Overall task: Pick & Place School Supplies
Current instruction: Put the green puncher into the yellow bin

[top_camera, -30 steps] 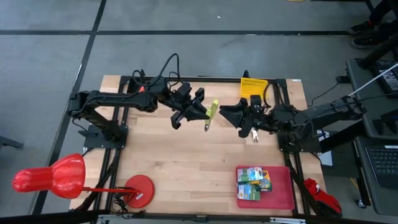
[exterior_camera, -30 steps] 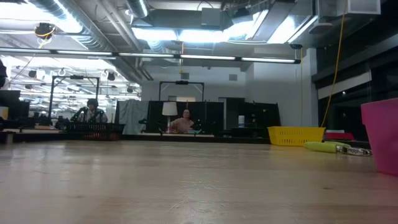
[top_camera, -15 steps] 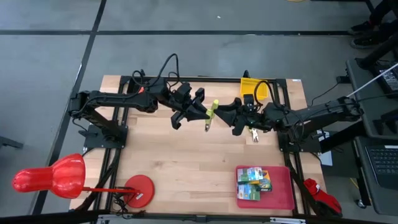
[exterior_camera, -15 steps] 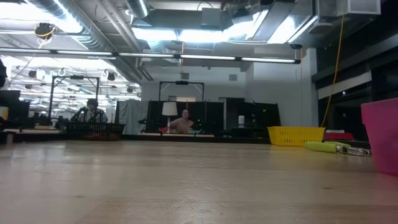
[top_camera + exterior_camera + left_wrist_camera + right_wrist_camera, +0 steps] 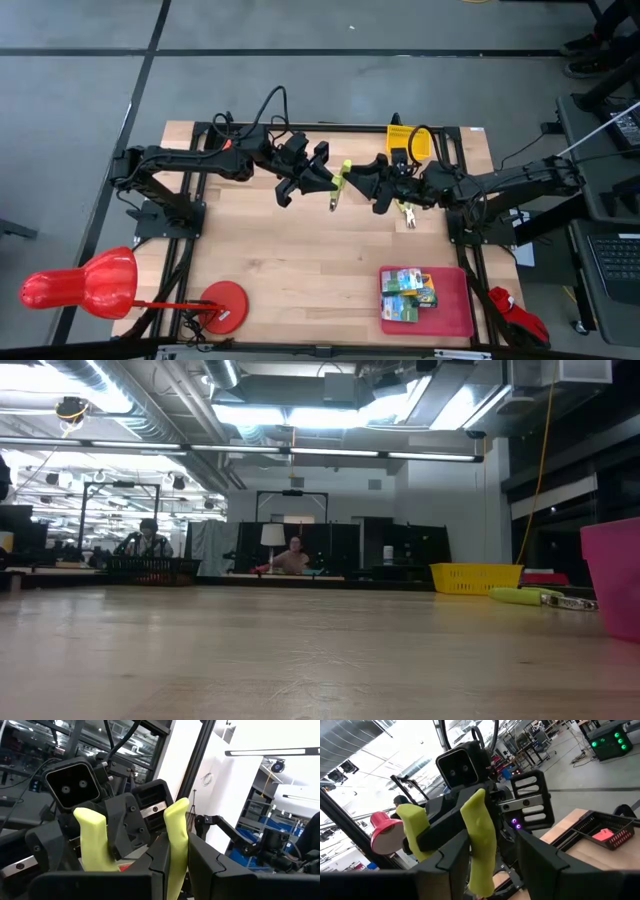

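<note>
A pair of yellow-handled pliers [image 5: 340, 180] hangs in the air above the middle of the table, between the two arms. My left gripper [image 5: 327, 181] is shut on it. My right gripper [image 5: 363, 181] is open right beside it, its fingers [image 5: 447, 865] standing on either side of one yellow handle [image 5: 479, 832]. The other handle [image 5: 414, 827] is outside them. A second pair of pliers [image 5: 408, 213] lies flat on the table below my right arm. Crayon boxes [image 5: 408, 294] sit on the red tray [image 5: 455, 318]. No orange stubs show. My left gripper pinches one yellow handle [image 5: 174, 847] of the pliers between its two fingers [image 5: 207, 865], coming level from the table's left. The pliers are lifted clear of the table, jaws pointing down toward the near edge. My right gripper's fingers flank the handle; whether they touch it I cannot tell.
The yellow mesh basket [image 5: 408, 139] stands at the far edge behind my right gripper. A red lamp [image 5: 85, 284] and its round base [image 5: 224, 305] are at the near left corner. Bare wood lies in the table's middle, near side. People sit far off in the room [image 5: 296, 556].
My right gripper has moved toward the table's left, closing in on the pliers that my left gripper holds still in the air, until its fingers stand around a handle.
</note>
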### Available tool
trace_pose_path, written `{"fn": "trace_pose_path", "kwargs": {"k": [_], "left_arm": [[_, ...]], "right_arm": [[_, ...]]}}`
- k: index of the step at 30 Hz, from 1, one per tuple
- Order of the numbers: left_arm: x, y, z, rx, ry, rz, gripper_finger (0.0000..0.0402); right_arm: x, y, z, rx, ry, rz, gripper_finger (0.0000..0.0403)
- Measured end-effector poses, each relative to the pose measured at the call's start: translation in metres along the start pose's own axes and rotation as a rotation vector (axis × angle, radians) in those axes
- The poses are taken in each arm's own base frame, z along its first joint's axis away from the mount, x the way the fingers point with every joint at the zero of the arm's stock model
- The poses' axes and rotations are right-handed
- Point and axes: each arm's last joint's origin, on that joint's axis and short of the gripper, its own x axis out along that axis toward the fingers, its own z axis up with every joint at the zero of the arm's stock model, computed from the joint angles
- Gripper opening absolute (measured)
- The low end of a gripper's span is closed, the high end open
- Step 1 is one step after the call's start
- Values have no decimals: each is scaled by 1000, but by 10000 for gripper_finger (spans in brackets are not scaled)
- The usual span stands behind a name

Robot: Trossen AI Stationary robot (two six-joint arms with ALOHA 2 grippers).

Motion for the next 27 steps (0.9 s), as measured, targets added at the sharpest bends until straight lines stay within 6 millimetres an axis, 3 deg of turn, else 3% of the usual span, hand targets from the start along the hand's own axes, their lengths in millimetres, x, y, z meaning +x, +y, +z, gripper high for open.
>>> {"fn": "trace_pose_path", "kwargs": {"k": [8, 18, 23, 27], "left_arm": [[1, 2, -3, -30, 9, 6, 38], [2, 4, -4, -40, 3, 13, 38], [2, 3, -2, -31, -16, 31, 38], [2, 3, -1, -18, -24, 36, 63]], "right_arm": [[1, 1, 4, -3, -25, 30, 149], [1, 2, 3, -35, -4, 55, 58], [2, 6, 8, -50, 0, 52, 54], [3, 10, 13, -68, 12, 45, 53]]}}
